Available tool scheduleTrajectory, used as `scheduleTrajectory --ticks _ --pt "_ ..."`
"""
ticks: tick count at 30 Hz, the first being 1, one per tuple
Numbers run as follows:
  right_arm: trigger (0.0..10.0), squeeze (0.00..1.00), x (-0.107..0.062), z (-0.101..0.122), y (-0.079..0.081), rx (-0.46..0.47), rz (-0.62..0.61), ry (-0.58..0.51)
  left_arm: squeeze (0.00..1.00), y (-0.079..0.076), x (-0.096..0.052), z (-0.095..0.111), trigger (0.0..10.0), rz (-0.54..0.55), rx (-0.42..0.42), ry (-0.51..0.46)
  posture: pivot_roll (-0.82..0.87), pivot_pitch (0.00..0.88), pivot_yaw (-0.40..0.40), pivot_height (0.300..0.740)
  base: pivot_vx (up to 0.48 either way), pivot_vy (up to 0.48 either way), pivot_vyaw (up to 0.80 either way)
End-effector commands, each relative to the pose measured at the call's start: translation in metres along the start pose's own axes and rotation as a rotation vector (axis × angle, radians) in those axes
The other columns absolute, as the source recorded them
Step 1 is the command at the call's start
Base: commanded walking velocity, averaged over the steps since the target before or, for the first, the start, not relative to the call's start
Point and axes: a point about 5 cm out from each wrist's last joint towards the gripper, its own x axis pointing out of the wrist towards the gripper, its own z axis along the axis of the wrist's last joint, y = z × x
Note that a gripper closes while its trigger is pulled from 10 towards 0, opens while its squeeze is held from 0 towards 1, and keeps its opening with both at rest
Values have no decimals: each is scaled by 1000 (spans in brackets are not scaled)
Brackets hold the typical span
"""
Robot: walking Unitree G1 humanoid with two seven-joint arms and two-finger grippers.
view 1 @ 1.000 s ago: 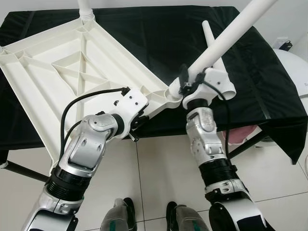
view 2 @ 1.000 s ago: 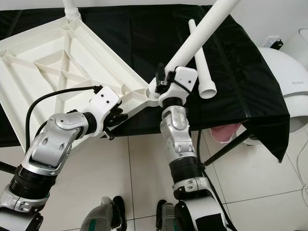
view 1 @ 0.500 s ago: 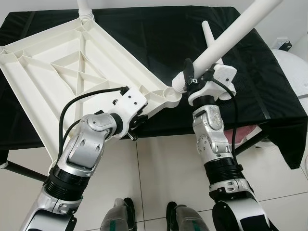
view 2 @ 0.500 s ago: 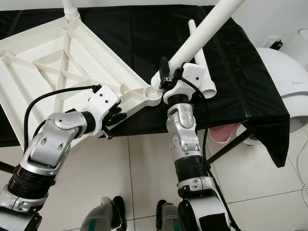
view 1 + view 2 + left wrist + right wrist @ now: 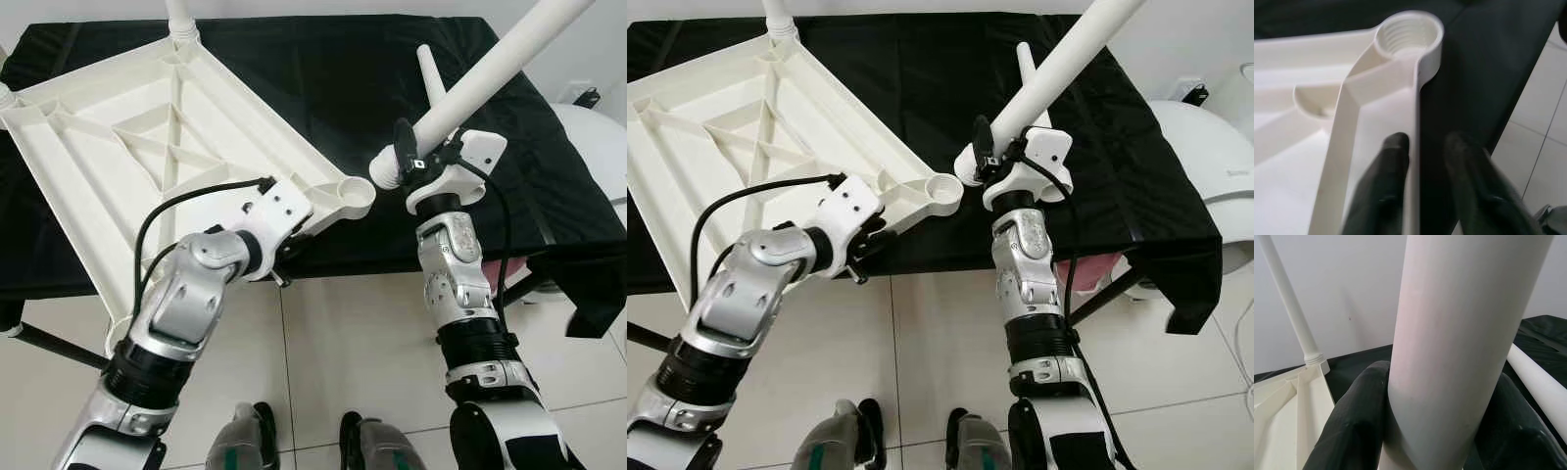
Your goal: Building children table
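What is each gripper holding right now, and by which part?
Right gripper clamps a white table leg near its lower end. Left gripper holds nothing, its fingers open astride the upturned tabletop's rim, beside the corner socket.

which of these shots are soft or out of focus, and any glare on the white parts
Left eye view and right eye view: sharp, evenly lit, no harsh glare on the tabletop. Left wrist view: soft overall, the black fingers of the left gripper blurred, the threaded socket clearer. Right wrist view: the table leg is very close and soft-edged, lit evenly without glare.
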Motion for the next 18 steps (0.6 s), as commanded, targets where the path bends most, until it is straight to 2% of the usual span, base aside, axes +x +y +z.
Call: scheduleTrajectory --ticks 1,4,5,6,7,8,9,11,16,18 --pt "10000 0 1 1 -1 2 7 -6 1000 2 3 -1 10000 84 -26 5 -45 176 0 740 0 0 0" --pt "10000 0 1 2 -2 2 5 -9 1000 2 4 -2 10000 84 -8 13 -45 176 0 740 0 0 0" --pt "10000 0 1 3 -4 0 2 -10 922 2 7 -1 10000 95 -3 21 -45 176 0 740 0 0 0" --pt "10000 0 1 3 -4 0 2 -10 922 2 7 -1 10000 95 -3 21 -45 176 0 740 0 0 0" --pt "10000 0 1 3 -5 -1 1 -10 294 3 9 -1 10000 103 -2 25 -45 176 0 740 0 0 0" --pt "10000 0 1 3 -5 -1 1 -10 294 3 9 -1 10000 103 -2 25 -45 176 0 740 0 0 0" --pt "10000 0 1 3 -5 -2 0 -10 0 3 12 1 10000 111 -2 24 -45 176 0 740 0 0 0" --pt "10000 0 2 3 -5 -3 0 -11 0 5 21 3 10000 129 -25 26 -38 185 1 740 0 0 0" --pt "10000 0 2 3 -5 -2 -2 -11 0 6 28 2 10000 151 -42 39 -37 189 3 740 0 0 0" --pt "10000 0 2 3 -5 -1 -4 -12 0 7 37 1 10000 172 -62 52 -37 189 3 740 0 0 0"
